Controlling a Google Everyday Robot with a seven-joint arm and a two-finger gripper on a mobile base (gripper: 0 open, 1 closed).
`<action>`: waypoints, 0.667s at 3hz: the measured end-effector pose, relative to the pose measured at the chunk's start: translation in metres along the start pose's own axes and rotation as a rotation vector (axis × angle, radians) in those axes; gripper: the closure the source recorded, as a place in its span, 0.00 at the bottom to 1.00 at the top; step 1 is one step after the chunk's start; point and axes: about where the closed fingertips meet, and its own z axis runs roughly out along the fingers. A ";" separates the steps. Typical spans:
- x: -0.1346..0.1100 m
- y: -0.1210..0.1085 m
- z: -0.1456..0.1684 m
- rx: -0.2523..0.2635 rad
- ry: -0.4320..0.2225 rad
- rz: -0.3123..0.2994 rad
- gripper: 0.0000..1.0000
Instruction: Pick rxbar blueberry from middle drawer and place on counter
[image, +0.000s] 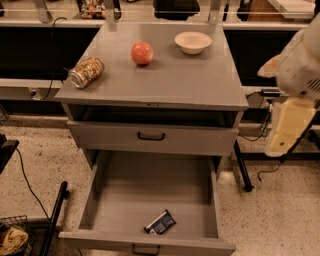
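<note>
We see the rxbar blueberry (160, 222), a flat dark navy wrapper with white patches, lying askew near the front of the open middle drawer (135, 192). The end effector (288, 129) hangs right of the table (200, 85); it is open

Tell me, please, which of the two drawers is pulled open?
The lower one, the middle drawer, pulled out with the rxbar blueberry inside; the drawer above is shut. The end effector hangs to their right.
</note>
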 end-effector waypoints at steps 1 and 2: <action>-0.011 0.015 0.072 -0.011 0.005 -0.213 0.00; -0.016 0.029 0.115 -0.014 -0.001 -0.321 0.00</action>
